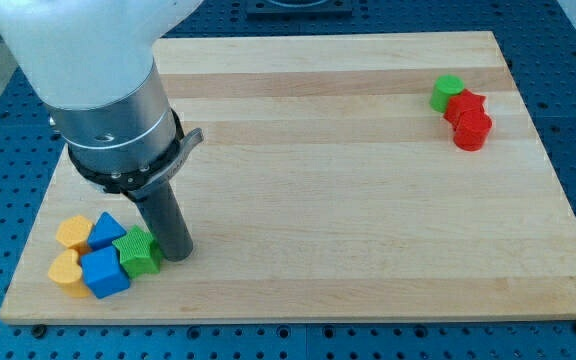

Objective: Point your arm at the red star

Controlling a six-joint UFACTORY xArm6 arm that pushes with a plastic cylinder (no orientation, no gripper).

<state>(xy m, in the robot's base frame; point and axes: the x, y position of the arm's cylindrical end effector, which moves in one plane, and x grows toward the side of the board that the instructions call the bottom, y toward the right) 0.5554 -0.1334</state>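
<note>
At the view's left, five small blocks of smooth matte plastic cluster at about 8 o'clock on the tabletop (298, 200), a pale wooden board of glued strips with visible lengthwise grain. The orange hexagon-like block (72, 232) sits uppermost; the orange heart (65, 270) lies at its 6 o'clock. The blue triangle (106, 229) touches the hexagon-like block at 3 o'clock, and the blue cube (104, 272) sits beneath it. The green star (138, 252), with ridged sides, closes the cluster on the right.

The arm enters from the view's top left: a white shell, then a brushed metal cylinder with a black clamp ring, then a dark, straight rod. There is no end effector with jaws, so no opening state applies. My tip (176, 256) rests on the tabletop, touching or just beside the green star at its 3 o'clock.

Well apart, at about 2 o'clock on the tabletop, three blocks touch in a line. The green cylinder (446, 93) is uppermost, the red star (465, 106) lies at its 5 o'clock, and the red cylinder (472, 131) sits below that. The red star is far from my tip.
</note>
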